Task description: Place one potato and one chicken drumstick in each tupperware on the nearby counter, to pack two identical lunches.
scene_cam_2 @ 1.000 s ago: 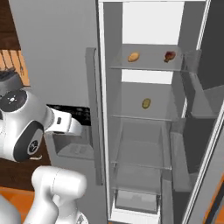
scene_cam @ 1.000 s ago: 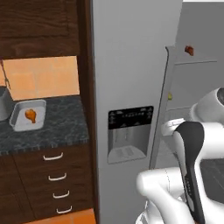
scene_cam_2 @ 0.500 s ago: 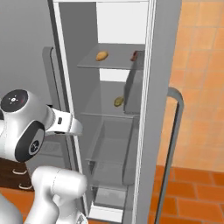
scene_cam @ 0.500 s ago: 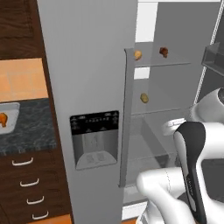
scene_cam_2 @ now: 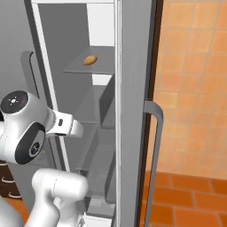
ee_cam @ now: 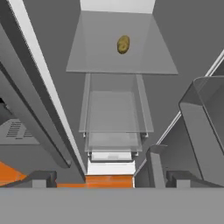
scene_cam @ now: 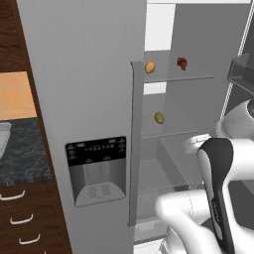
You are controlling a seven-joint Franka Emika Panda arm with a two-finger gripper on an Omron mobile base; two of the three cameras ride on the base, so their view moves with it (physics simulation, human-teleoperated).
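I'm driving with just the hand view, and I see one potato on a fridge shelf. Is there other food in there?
Observer: Yes. The left base view shows a yellow-orange potato on a higher shelf.
Child: Any chicken?
Observer: A dark red-brown drumstick lies on that same higher shelf, to the right of that potato and apart from it.
Child: Where's the lunch box?
Observer: The edge of a pale tupperware shows on the dark counter, left of the fridge.
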